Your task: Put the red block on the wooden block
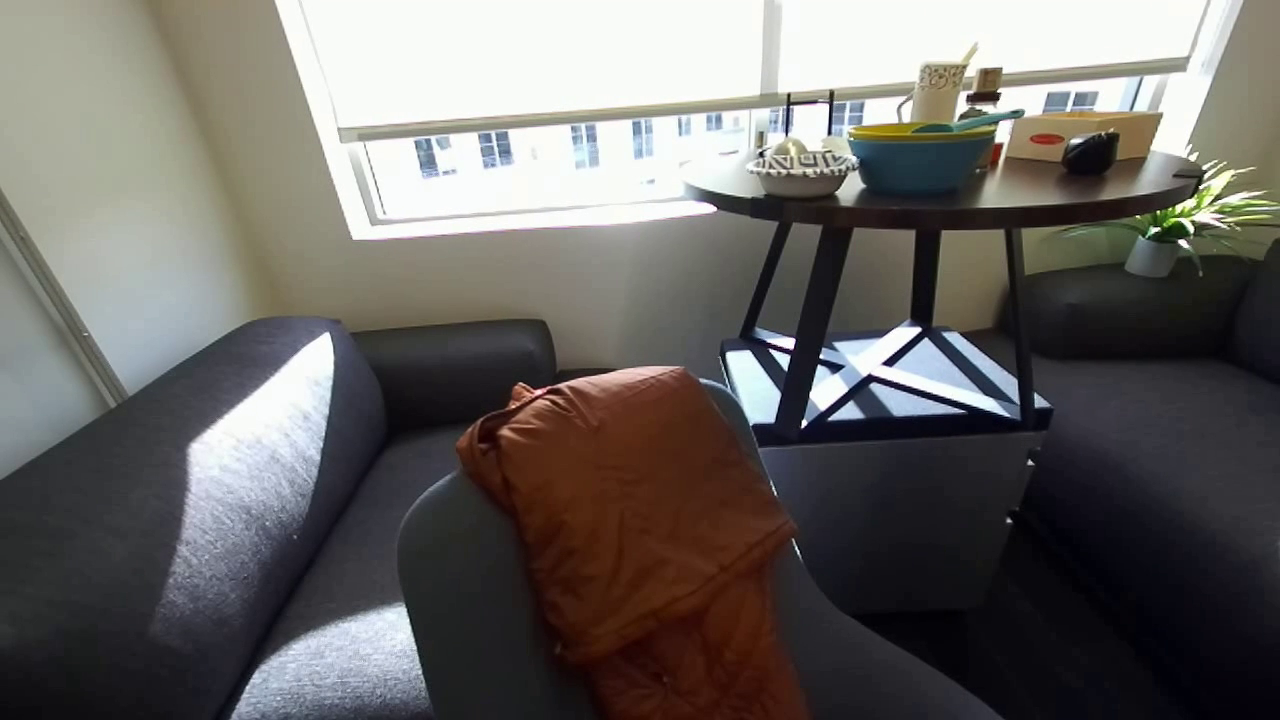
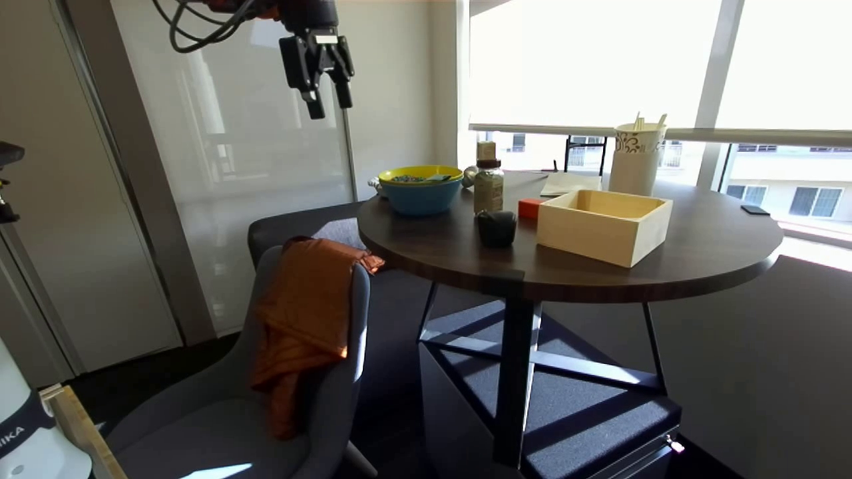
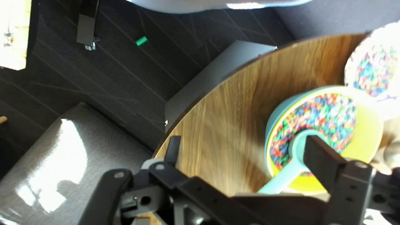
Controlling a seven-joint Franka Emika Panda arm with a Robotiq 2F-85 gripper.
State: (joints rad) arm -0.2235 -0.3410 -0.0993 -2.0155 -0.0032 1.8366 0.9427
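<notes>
The small red block (image 2: 530,208) lies on the dark round table, beside the wooden box, in an exterior view. A bit of red (image 1: 996,154) by the jar looks like the same block. A small wooden block (image 2: 486,151) appears to sit on the lid of the glass jar (image 2: 488,187); it also shows in an exterior view (image 1: 988,80). My gripper (image 2: 331,108) is open and empty, high above the table and to the bowl's left. In the wrist view my open fingers (image 3: 247,148) hang over the table edge and bowl; neither block shows there.
A blue bowl (image 2: 421,198) with a yellow one inside holds beads and a teal scoop (image 3: 287,175). A wooden box (image 2: 586,229), a black object (image 2: 497,228) and a tall cup (image 2: 634,163) stand around the red block. A chair with an orange cloth (image 2: 309,299) is beside the table.
</notes>
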